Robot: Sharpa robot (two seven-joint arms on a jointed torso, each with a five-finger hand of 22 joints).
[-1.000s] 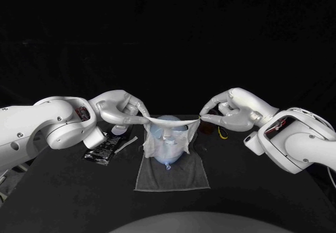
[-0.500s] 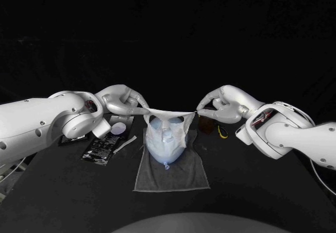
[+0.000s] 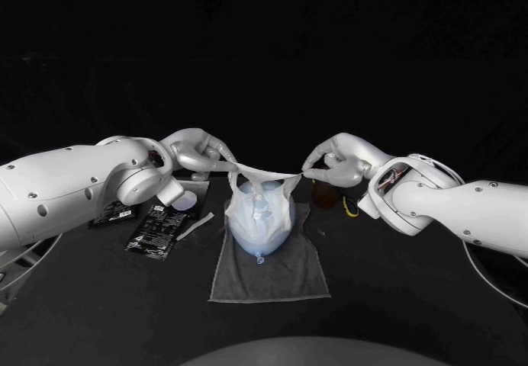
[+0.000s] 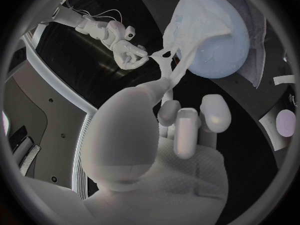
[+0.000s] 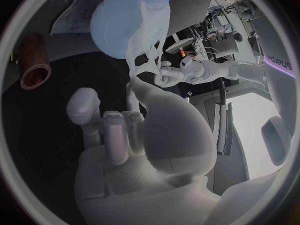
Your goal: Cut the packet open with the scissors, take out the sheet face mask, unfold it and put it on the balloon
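Head view, centre of frame: left hand (image 3: 201,155) and right hand (image 3: 333,162) are raised side by side above the black table (image 3: 99,305), well apart. Each pinches one upper corner of the thin white sheet face mask (image 3: 264,200) between thumb and fingertips; the other fingers are curled in. The mask's top edge runs between the two hands in a shallow sag.

Below that edge the mask hangs over the pale blue balloon (image 3: 259,235), covering its upper part. The balloon lies on a grey rectangular cloth (image 3: 271,278) at mid-frame, knot end pointing to the bottom of the frame.

Left of the cloth: flat black packet (image 3: 157,231) on the table, a narrow white strip (image 3: 198,226) beside it, a small round white object (image 3: 185,200) just above.

Right of the balloon, under the right hand: brown cylinder (image 3: 323,196), with a small yellow item (image 3: 350,207) next to it, too small to identify.
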